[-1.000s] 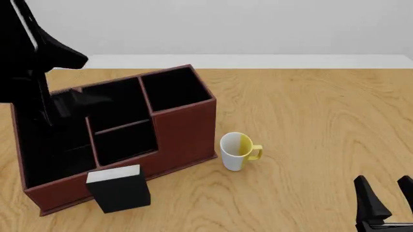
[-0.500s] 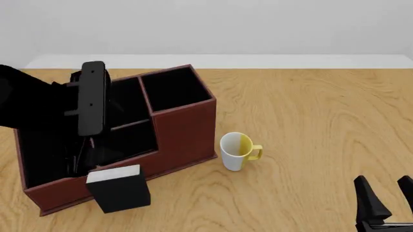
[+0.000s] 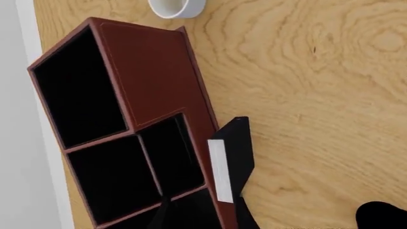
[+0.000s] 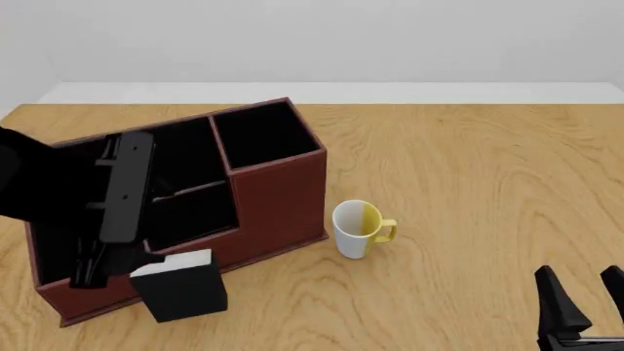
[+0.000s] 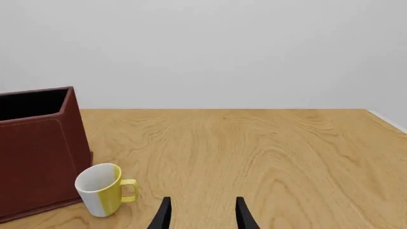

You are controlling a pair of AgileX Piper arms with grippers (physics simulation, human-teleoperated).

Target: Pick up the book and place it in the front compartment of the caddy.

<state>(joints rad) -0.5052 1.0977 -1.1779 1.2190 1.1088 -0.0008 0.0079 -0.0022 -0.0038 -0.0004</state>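
Book: the book (image 4: 180, 284) stands upright on the counter (image 4: 468, 183), near its front-left corner, touching or just beside the front wall of the caddy (image 4: 278, 197); in the left wrist view its white page edge (image 3: 220, 170) sits right against that wall.
Left end effector: your left end effector (image 4: 88, 272) hangs low over the caddy's front-left part, just beside the book; its fingers (image 3: 245, 217) show only as dark tips on either side of the caddy wall and the book, so it looks spread and pinches nothing.
Right end effector: your right end effector (image 5: 201, 214) is spread, holds nothing, and sits well apart near the front-right corner of the counter.
Risk, straddling the wall: one finger seems to sit inside the caddy; if you close here you may pinch the wall together with the book.
Risk, tipping: the book is tall and stands free, so a finger brushing its top could knock it flat toward the counter's front edge.
Risk, shoving the caddy: pressing down onto the rim could shift or tilt the caddy.
Risk, mug: the mug (image 4: 357, 228) stands near the caddy's right end, clear of your path unless the caddy slides.
Advice: centre both fingers on the book alone before you close.
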